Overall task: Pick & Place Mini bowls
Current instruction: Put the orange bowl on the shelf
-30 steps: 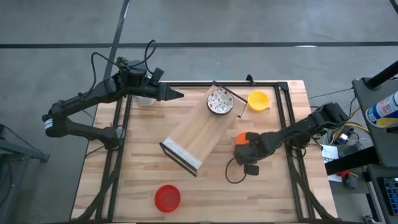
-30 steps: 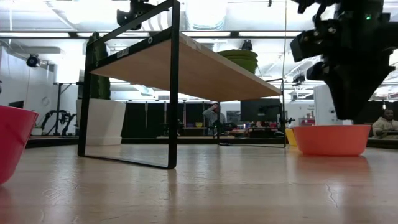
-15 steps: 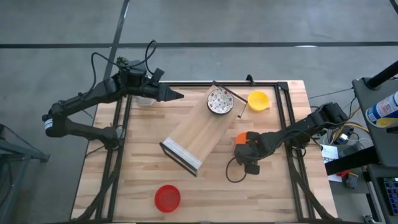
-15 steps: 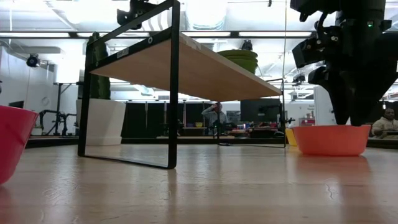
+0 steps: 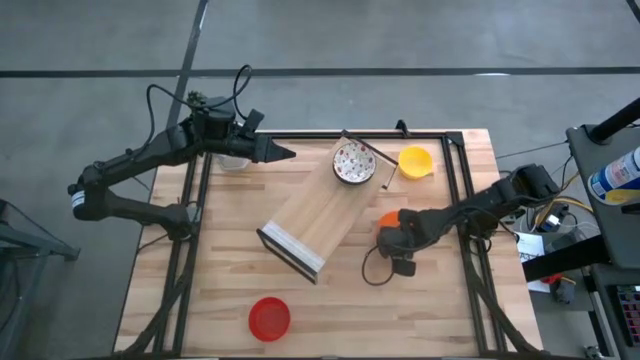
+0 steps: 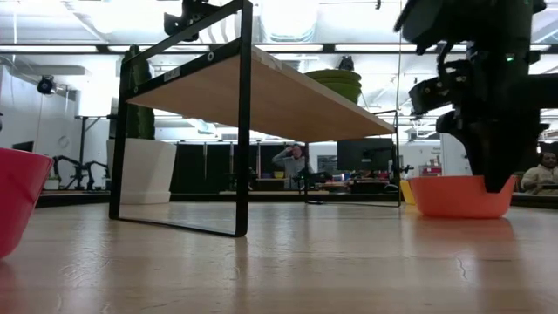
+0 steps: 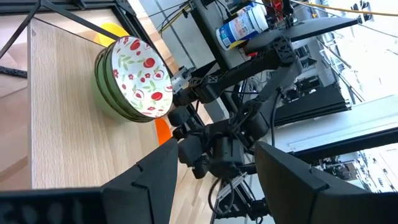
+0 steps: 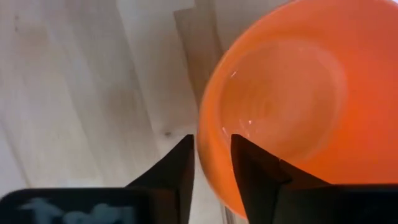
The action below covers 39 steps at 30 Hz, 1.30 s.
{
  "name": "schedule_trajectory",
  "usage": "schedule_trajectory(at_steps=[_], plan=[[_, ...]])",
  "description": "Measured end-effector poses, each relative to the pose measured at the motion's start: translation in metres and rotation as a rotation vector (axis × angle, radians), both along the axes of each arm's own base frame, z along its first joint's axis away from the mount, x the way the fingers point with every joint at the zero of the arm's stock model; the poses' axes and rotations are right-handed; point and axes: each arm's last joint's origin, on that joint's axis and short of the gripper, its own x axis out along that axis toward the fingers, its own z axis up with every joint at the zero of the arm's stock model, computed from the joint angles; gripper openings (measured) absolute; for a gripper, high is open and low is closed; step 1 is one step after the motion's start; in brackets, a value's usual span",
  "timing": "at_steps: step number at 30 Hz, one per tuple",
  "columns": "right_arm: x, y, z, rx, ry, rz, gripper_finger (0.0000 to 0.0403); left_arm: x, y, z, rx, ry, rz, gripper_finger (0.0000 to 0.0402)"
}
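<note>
The orange mini bowl (image 5: 386,219) stands on its base on the table's right half; it also shows in the low view (image 6: 453,197). My right gripper (image 5: 393,230) is down on it, its fingers astride the near rim (image 8: 212,138). My left gripper (image 5: 285,153) is open and empty at the far left, above the table (image 7: 216,148). A stack of bowls with a white patterned one on top (image 5: 353,162) sits on the wooden shelf's far end. A yellow bowl (image 5: 415,160) stands beside it. A red bowl (image 5: 268,317) stands near the front edge. My right gripper straddles the orange bowl's rim (image 8: 208,155), one finger (image 8: 180,162) outside the wall and one (image 8: 249,165) inside. The fingers come from above, pointing down. The bowl stands upright with its base on the table (image 6: 462,213).
A wooden shelf on a black frame (image 5: 312,220) lies askew across the table's middle. A white pot with a green cactus (image 6: 139,166) stands at the far left, under my left arm. A black cable (image 5: 372,275) loops beside the right gripper. People show in the room behind.
My right gripper has gone down onto the orange bowl, its fingers now reaching past the rim. The bowl stays on the table.
</note>
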Motion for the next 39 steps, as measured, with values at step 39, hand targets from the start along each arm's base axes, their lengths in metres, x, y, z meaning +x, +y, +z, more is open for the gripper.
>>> schedule_trajectory(at_steps=[39], plan=[[0.030,0.029,0.182,-0.021,-0.266,0.349,0.0008,0.000,0.000,0.000,0.023,0.001,-0.009,0.0204]])
